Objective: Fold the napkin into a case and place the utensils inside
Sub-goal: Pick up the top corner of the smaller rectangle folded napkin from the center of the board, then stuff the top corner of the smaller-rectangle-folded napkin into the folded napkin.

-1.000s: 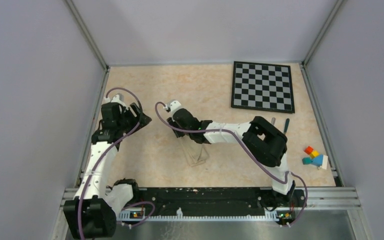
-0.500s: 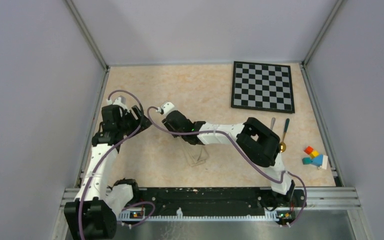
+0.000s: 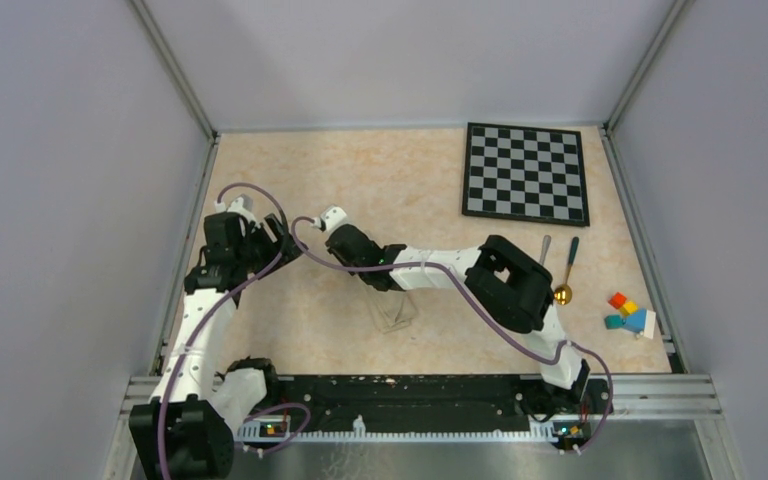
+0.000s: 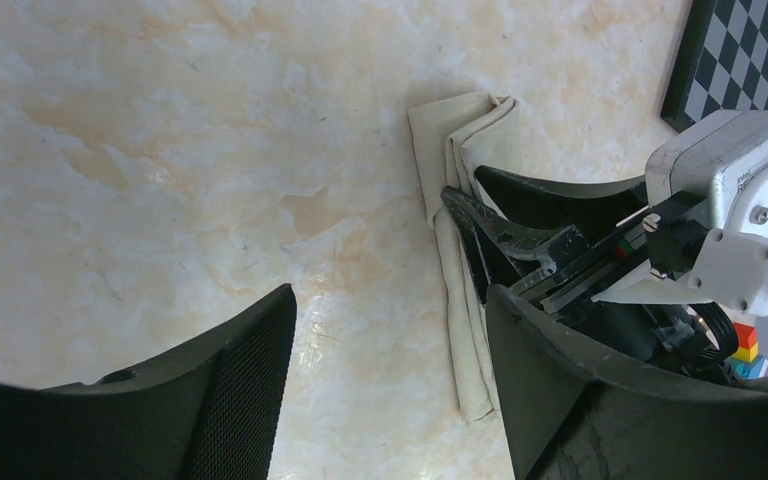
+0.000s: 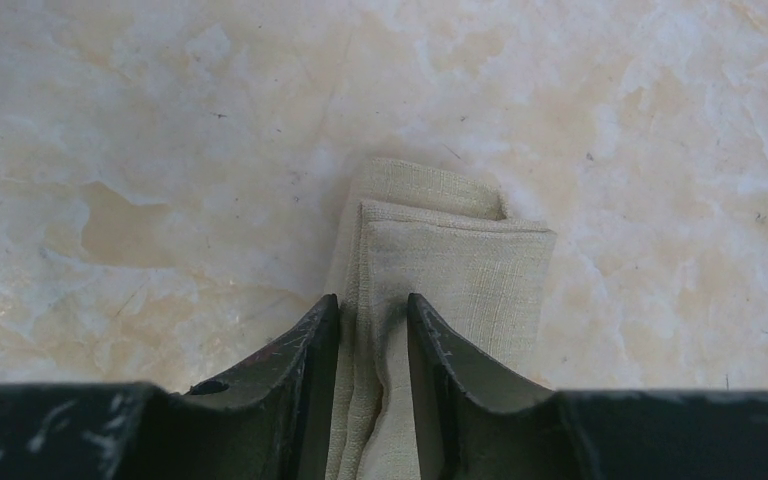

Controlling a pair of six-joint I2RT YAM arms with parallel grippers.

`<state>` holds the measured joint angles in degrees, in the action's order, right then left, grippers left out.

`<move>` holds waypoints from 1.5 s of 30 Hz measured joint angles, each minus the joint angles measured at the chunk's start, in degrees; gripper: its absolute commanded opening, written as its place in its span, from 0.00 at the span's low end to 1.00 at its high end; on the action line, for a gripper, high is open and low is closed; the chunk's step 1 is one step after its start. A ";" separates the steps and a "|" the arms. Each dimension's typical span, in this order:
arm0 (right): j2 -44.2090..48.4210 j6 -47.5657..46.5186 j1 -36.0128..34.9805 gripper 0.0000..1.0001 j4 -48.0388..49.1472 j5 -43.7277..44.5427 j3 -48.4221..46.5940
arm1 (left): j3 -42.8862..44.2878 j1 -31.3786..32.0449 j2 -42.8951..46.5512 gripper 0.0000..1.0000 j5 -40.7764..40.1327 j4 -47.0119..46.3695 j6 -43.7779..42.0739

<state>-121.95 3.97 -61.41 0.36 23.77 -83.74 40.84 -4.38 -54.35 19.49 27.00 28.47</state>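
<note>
The napkin lies folded into a long narrow strip at the table's middle, and it shows in the left wrist view and the right wrist view. My right gripper is over its left part and shut on a raised fold of the cloth; in the top view it reaches in from the right. My left gripper is open and empty just left of the strip. The silver knife and the spoon lie side by side at the right.
A black-and-white checkered board lies at the back right. Small coloured blocks sit near the right edge. Grey walls close in the table on three sides. The right arm's elbow hangs beside the utensils.
My right arm has shifted left, uncovering the spoon's gold bowl. My left gripper has moved slightly right and nearer the front, toward the napkin.
</note>
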 measured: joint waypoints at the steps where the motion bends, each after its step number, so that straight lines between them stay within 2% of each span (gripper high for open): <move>1: 0.00 0.02 0.00 0.29 0.00 0.39 0.00 | -0.09 -0.04 0.13 0.76 0.04 0.02 -0.02; 7: -0.09 0.00 -0.07 0.26 0.11 1.92 0.00 | -0.48 -0.04 0.33 0.80 0.57 -0.07 -0.09; 10: -0.17 -0.17 -0.09 0.00 0.37 2.36 0.00 | -0.83 -0.04 0.44 0.81 0.90 -0.02 -0.07; 16: -0.22 -0.15 -0.09 0.00 0.44 2.75 0.00 | -1.79 -0.09 0.50 0.85 1.95 -0.98 0.22; 21: 0.42 2.82 0.02 0.00 0.68 1.73 0.66 | -5.40 -0.04 0.46 0.77 4.46 -5.60 2.97; 24: 1.92 5.99 0.48 0.00 0.26 0.26 1.84 | -7.93 0.81 0.02 0.76 4.66 -8.81 4.61; 30: 6.86 13.81 2.58 0.00 -0.02 -3.63 4.96 | -8.37 8.92 -6.47 0.73 0.70 -14.40 5.77; 32: 8.39 16.11 3.65 0.00 -0.04 -4.72 5.79 | -8.37 11.85 -8.85 0.69 -0.98 -16.46 5.75; 37: 9.60 20.39 5.66 0.00 -0.55 -6.73 6.14 | -7.96 17.16 -14.53 0.52 -5.84 -20.81 3.65; 41: 9.70 22.91 6.60 0.00 -0.83 -8.07 7.17 | -7.93 22.21 -16.41 0.48 -9.64 -25.97 -0.24; 45: 9.84 24.57 7.13 0.00 -0.92 -9.25 7.74 | -7.39 24.26 -19.91 0.45 -11.34 -30.97 -3.78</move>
<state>-112.12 28.53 -54.28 -0.56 14.52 -76.01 33.45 19.88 -74.26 8.14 -3.97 24.69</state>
